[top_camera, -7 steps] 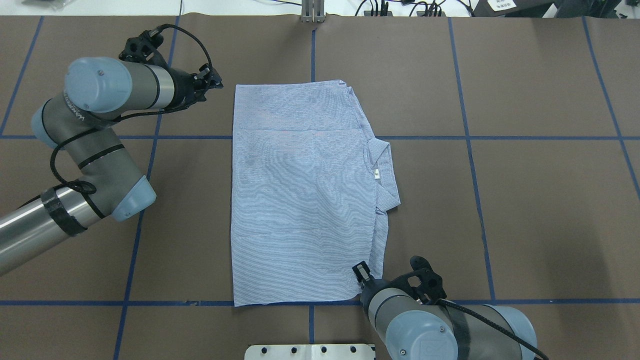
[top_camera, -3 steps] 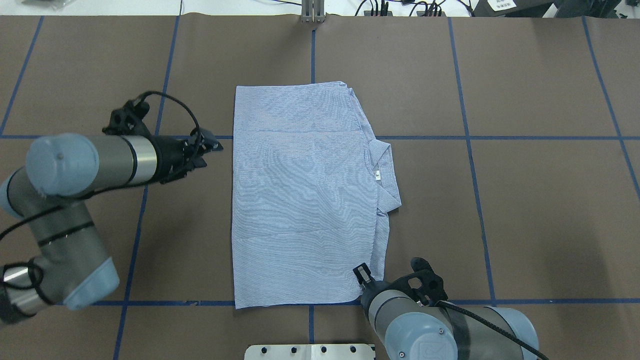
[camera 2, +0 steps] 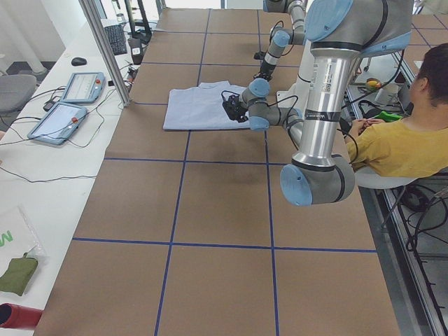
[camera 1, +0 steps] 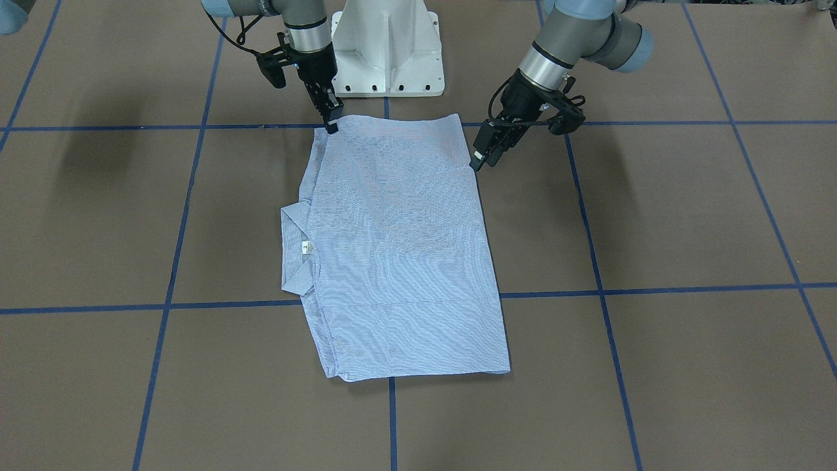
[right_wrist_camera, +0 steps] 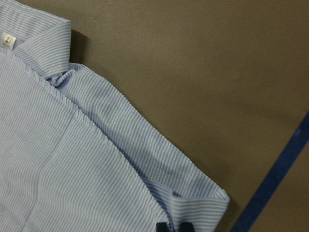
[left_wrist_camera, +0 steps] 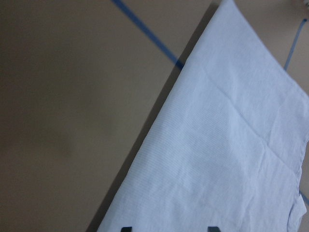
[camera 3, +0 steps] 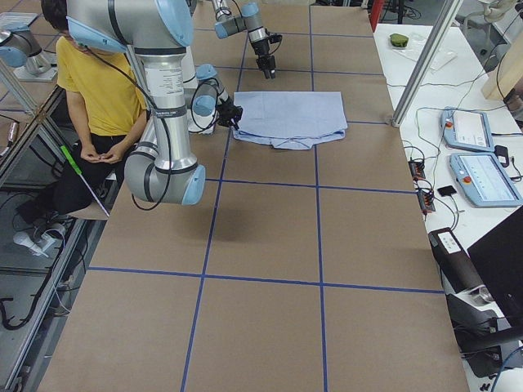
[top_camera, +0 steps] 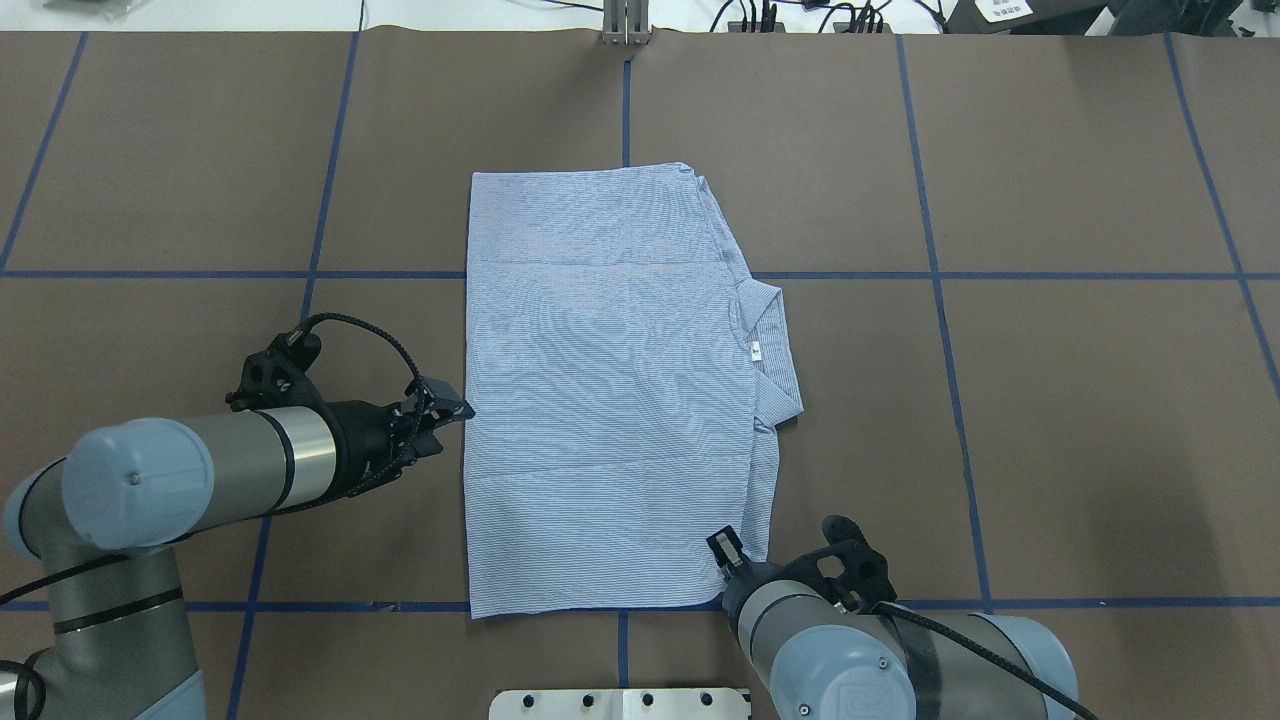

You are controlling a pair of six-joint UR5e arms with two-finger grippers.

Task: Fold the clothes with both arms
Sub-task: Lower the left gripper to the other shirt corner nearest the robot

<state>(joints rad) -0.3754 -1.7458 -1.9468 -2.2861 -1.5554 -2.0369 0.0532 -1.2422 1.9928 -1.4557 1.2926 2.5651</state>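
The left gripper [top_camera: 458,410] hung at the shirt's left edge with fingers spread, holding nothing. The folded striped shirt [top_camera: 600,400] lay flat at the middle of the table [top_camera: 1050,400], collar [top_camera: 770,350] toward the right edge. The right gripper [top_camera: 722,548] was pinched on the shirt's near right corner. The left should probably take the matching near corner through every layer, so both lift evenly.
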